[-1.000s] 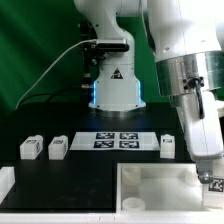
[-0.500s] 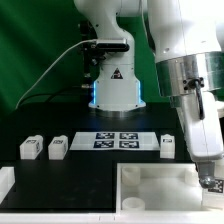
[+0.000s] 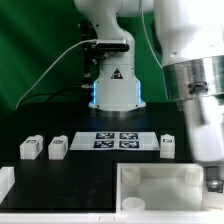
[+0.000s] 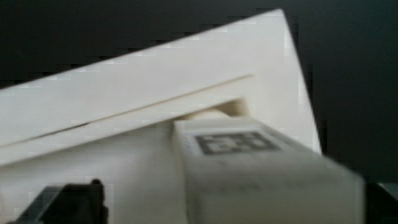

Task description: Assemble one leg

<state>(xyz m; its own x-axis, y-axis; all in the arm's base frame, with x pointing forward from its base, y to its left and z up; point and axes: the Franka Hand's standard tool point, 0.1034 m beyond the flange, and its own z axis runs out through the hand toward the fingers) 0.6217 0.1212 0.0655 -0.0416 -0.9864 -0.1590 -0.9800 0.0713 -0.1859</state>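
leg [image 4: 240,150] is at the tray [image 3: 150,167] corner, lower right in the exterior view. we can't tell whether the gripper [image 3: 212,178] holds it; seating it seems left.

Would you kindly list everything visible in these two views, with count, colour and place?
legs: four, white with black-and-white tags; two on the table at the exterior view's left, one beside the marker board, one at the tray-like piece's inner corner
tray-like piece: one, white, raised rim, front of the table
marker board: one, white with black tags, mid-table
cut-off part: one, white, exterior view's left edge
table: one, black
arm: one, white, base behind the marker board
end effector: one, over the tray-like piece; grip unclear
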